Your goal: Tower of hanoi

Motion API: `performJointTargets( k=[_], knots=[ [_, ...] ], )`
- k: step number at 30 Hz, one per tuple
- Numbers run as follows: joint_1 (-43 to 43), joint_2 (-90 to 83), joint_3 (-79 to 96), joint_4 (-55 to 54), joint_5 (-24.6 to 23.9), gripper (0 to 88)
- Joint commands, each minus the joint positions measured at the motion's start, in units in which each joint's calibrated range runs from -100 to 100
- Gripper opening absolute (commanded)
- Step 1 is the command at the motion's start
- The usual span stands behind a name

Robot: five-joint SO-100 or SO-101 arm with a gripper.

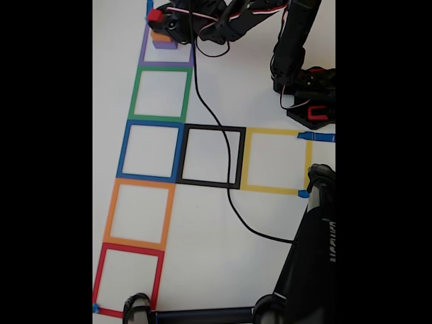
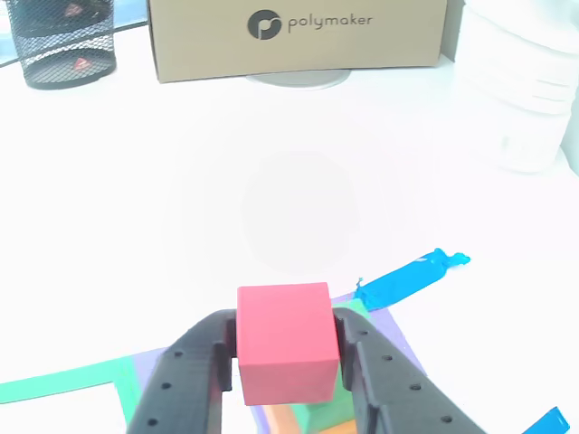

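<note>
In the fixed view my gripper (image 1: 157, 17) hangs at the top left over the purple tape square (image 1: 166, 54), shut on the red cube (image 1: 154, 15). Just under it stand the green cube, the orange cube (image 1: 160, 35) and, at the bottom, the purple cube (image 1: 165, 44). In the other view the red cube (image 2: 285, 344) sits squeezed between my two black fingers (image 2: 194, 371), gripper (image 2: 287, 327). Below it peek an orange cube (image 2: 282, 421) and a green cube (image 2: 327, 418). I cannot tell whether the red cube touches the stack.
Tape squares run down the table: green (image 1: 160, 94), blue (image 1: 151, 151), black (image 1: 210, 156), yellow (image 1: 275, 160), orange (image 1: 138, 213), red (image 1: 127, 278). A black cable (image 1: 228, 169) crosses the black square. A cardboard box (image 2: 298, 36), mesh cup (image 2: 68, 41) and white container (image 2: 516, 81) stand behind.
</note>
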Motion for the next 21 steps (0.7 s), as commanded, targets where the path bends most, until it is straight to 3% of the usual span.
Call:
performJointTargets(
  k=[1,10,17,21],
  knots=[
    [-2.37,-13.52,-4.35,15.66,0.72,1.8],
    [-3.24,-27.65,-23.53,57.52,0.72,1.8],
    [-5.15,-26.68,-52.44,90.07,0.72,1.7],
    [-7.45,-24.82,-66.8,102.95,0.72,1.7]
  ],
)
